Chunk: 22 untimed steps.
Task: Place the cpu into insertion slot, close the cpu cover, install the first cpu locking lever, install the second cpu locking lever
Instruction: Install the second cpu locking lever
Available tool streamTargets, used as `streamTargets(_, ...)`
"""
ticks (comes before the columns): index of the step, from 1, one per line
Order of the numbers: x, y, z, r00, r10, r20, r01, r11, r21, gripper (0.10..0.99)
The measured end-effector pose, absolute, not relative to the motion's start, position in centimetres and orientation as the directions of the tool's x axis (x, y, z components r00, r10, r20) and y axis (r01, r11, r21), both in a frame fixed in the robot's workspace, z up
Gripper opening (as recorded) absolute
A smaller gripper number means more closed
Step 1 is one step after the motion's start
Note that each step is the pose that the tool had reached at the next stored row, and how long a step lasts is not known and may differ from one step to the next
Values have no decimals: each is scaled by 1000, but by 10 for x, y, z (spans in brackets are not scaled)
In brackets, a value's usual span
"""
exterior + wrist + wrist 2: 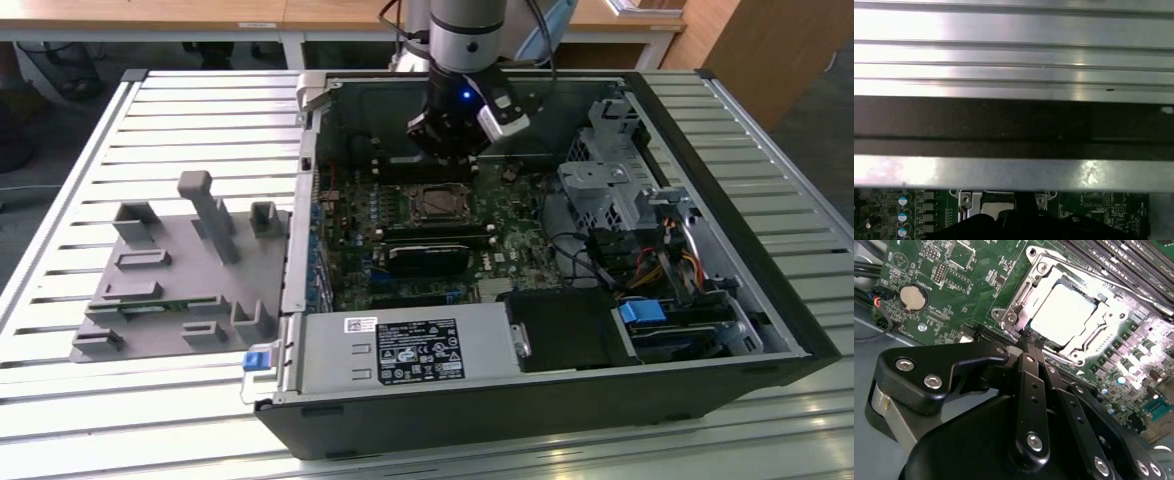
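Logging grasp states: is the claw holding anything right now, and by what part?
Nothing visibly held. The claw has its fingers together at the edge of the cpu cover, over the seated cpu.

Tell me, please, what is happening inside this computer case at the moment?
A single robot arm is working over the green motherboard of an open computer case. Its gripper, fingers together, is at the edge of the insertion slot. The cpu already sits in the slot, with the cpu cover framing it.
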<state>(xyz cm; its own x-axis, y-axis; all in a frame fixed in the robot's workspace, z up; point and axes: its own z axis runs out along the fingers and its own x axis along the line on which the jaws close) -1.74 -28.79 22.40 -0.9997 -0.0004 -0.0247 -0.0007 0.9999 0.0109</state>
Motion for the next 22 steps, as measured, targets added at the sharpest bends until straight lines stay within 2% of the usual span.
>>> streamTargets(8, -17, -289, 241, -1000, -1, -25, -1, 1000, 11, 106)
streamTargets(16, -17, -310, 241, -1000, 0, -24, -1, 1000, 13, 106)
streamTargets(22, -17, -319, 240, -1000, 0, -13, 0, 999, 41, 106)
